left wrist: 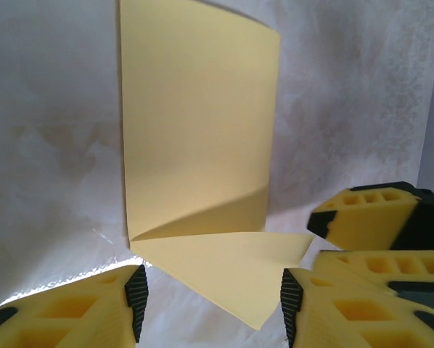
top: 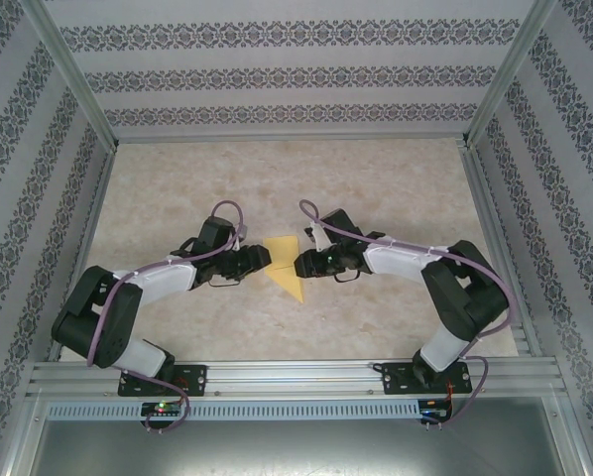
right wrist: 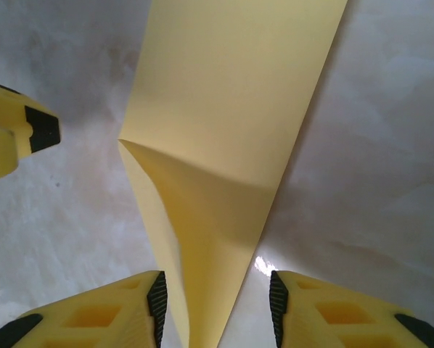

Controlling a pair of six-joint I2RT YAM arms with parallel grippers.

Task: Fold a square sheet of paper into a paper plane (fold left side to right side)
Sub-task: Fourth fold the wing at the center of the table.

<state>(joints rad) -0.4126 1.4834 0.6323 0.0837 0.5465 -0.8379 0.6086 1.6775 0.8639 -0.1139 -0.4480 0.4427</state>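
Note:
The square sheet of paper (top: 288, 274) lies on the table as a narrower creased yellow shape with a pointed near end, between my two grippers. In the left wrist view the paper (left wrist: 195, 130) has a triangular flap folded over its near end. That flap lies between the parted jaws of my left gripper (left wrist: 213, 304), and neither pad touches it. The paper (right wrist: 231, 94) tapers to a raised point between the parted jaws of my right gripper (right wrist: 217, 308). From above, the left gripper (top: 264, 260) and the right gripper (top: 298, 264) face each other across the paper.
The beige marbled table (top: 277, 178) is ringed by an aluminium frame (top: 296, 375) and patterned walls (top: 296, 79). The right gripper's yellow fingers (left wrist: 369, 217) show at the right of the left wrist view. A left gripper finger (right wrist: 14, 138) shows in the right wrist view.

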